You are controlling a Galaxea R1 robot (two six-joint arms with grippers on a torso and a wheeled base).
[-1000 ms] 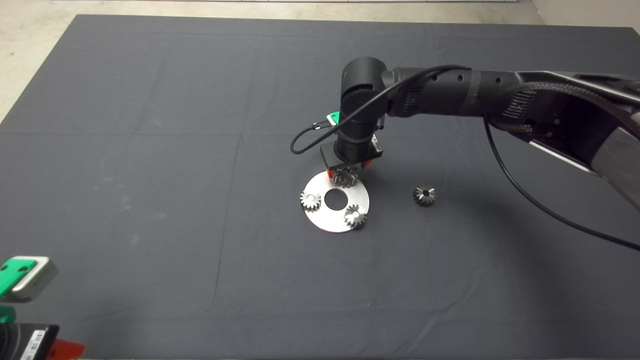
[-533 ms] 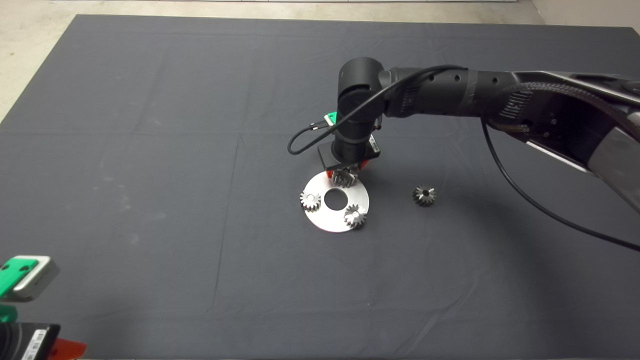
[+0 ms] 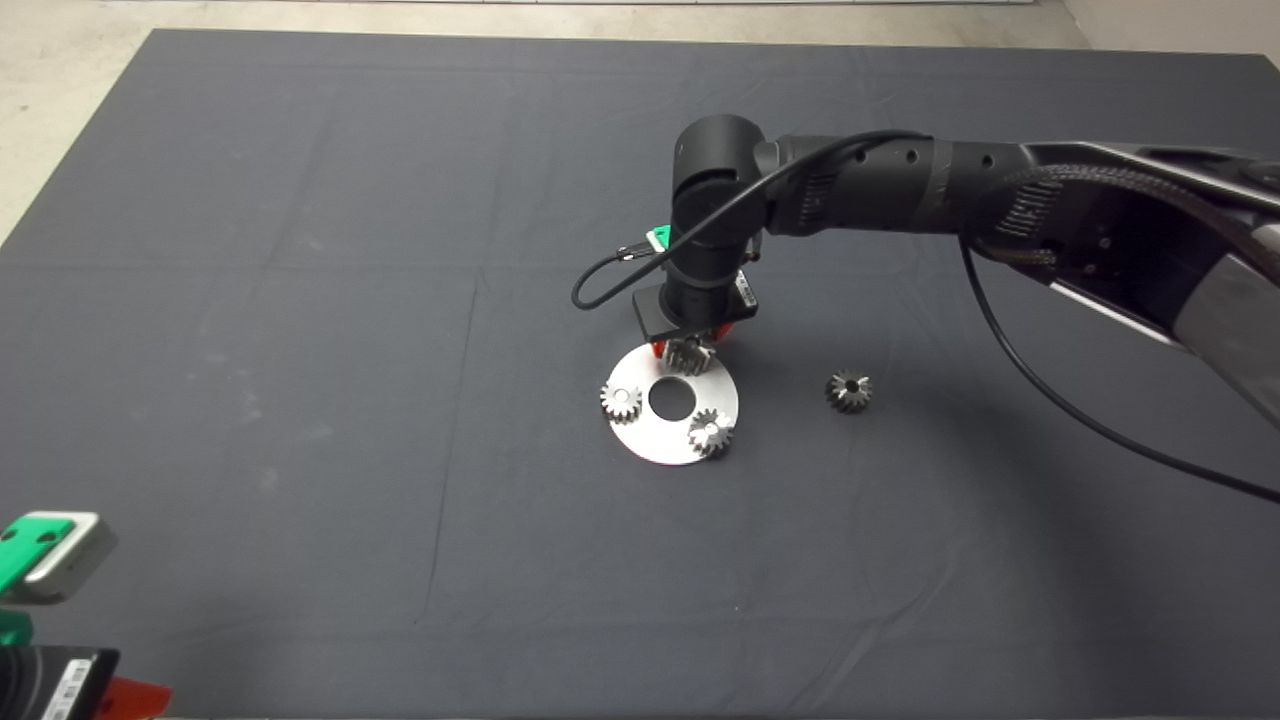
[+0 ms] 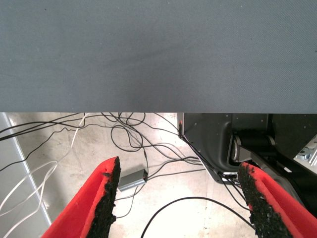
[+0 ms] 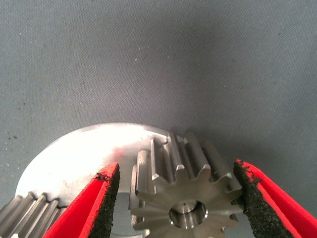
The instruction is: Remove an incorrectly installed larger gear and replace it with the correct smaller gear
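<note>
Steel disc (image 3: 655, 440) lies mid-mat with two small gears (image 3: 621, 402) at its left and near-right rim. At its far edge stands the larger gear (image 5: 185, 196), between the spread fingers of the right gripper (image 5: 176, 201); the pads sit beside its teeth, not clamped. The smaller gear (image 3: 849, 390) rests on the mat (image 3: 300, 300) right of the disc. The left gripper (image 4: 181, 203) waits open at the near left.

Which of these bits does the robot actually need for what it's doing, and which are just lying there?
In the job:
- larger gear, on the round plate, between the jaws
- right gripper, jaws open around it
- smaller gear, off on the mat

Just there:
- two other small gears on the plate
- left gripper, parked at the mat's near corner
- floor cables
</note>
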